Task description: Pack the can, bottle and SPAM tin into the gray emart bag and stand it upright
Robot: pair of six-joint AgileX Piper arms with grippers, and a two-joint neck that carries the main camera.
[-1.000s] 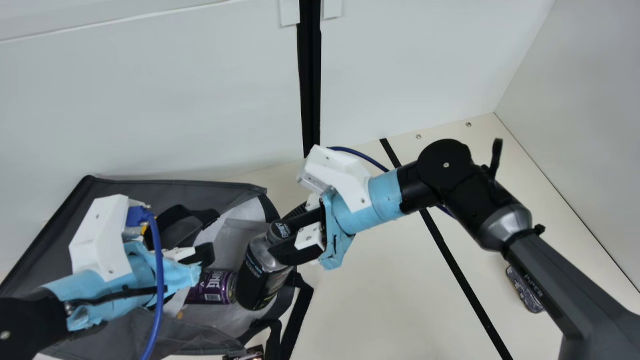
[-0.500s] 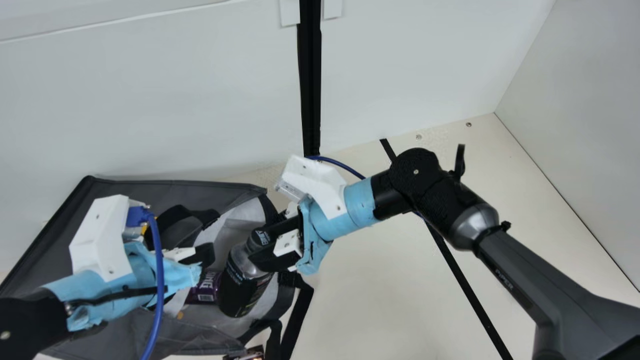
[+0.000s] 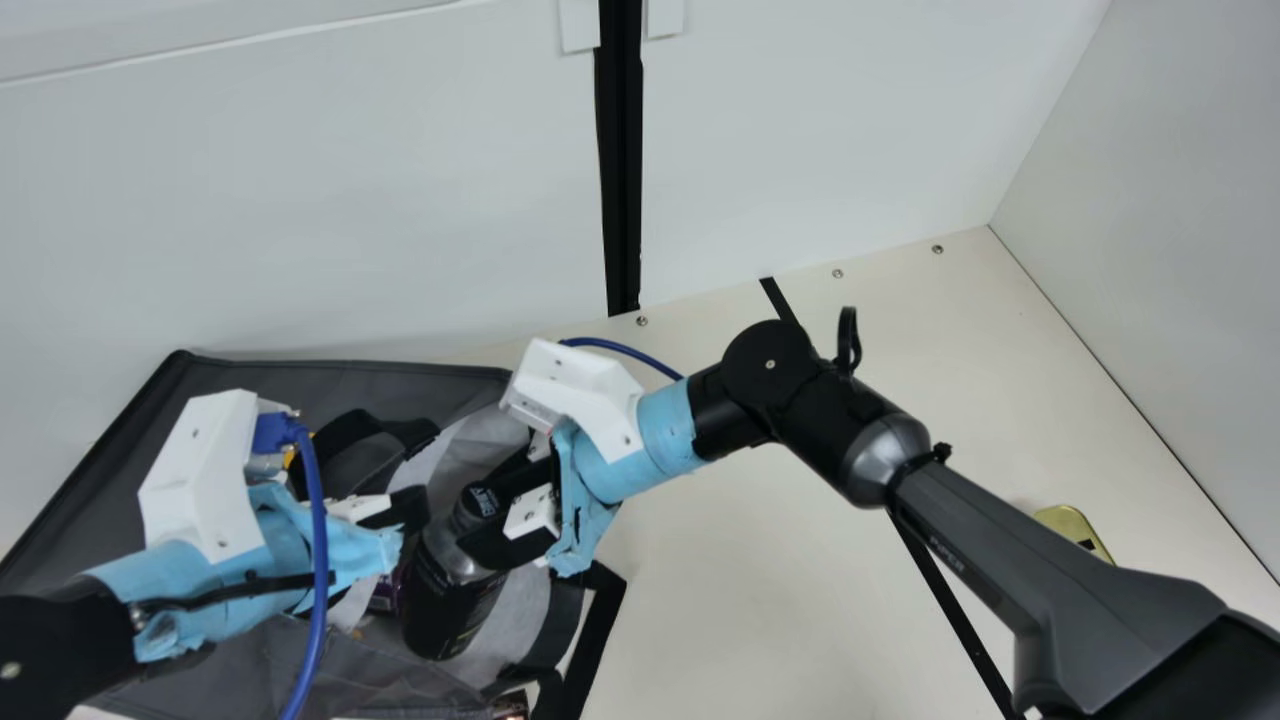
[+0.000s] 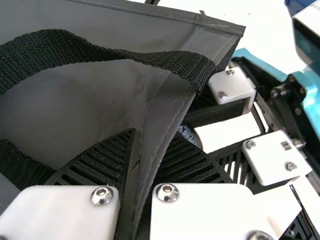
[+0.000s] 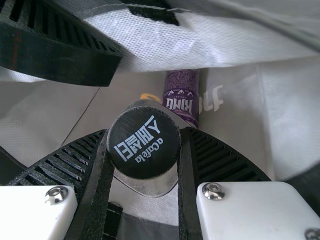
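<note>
In the main view my right gripper (image 3: pixel 485 520) is shut on the neck of the black bottle (image 3: pixel 450 600), which hangs tilted at the bag's mouth. My left gripper (image 3: pixel 405 510) is at the gray bag (image 3: pixel 330 385), which lies on its side. In the left wrist view my left gripper (image 4: pixel 154 135) pinches the bag's edge (image 4: pixel 152 125). The right wrist view has my right gripper (image 5: pixel 145 132) around the bottle's cap end (image 5: pixel 144 145), with the purple can (image 5: pixel 181 97) lying inside the bag beyond. A gold rounded object (image 3: pixel 1075 528), perhaps the SPAM tin, is partly behind my right arm.
Black bag straps (image 3: pixel 597 625) trail onto the cream table (image 3: pixel 740 560) right of the bag. A small dark object (image 3: pixel 512 704) is at the main view's bottom edge. The white wall (image 3: pixel 330 200) stands close behind the bag.
My right gripper has moved left and a little toward the main view's bottom, carrying the bottle farther over the bag's opening and in front of the can. My left arm has kept still.
</note>
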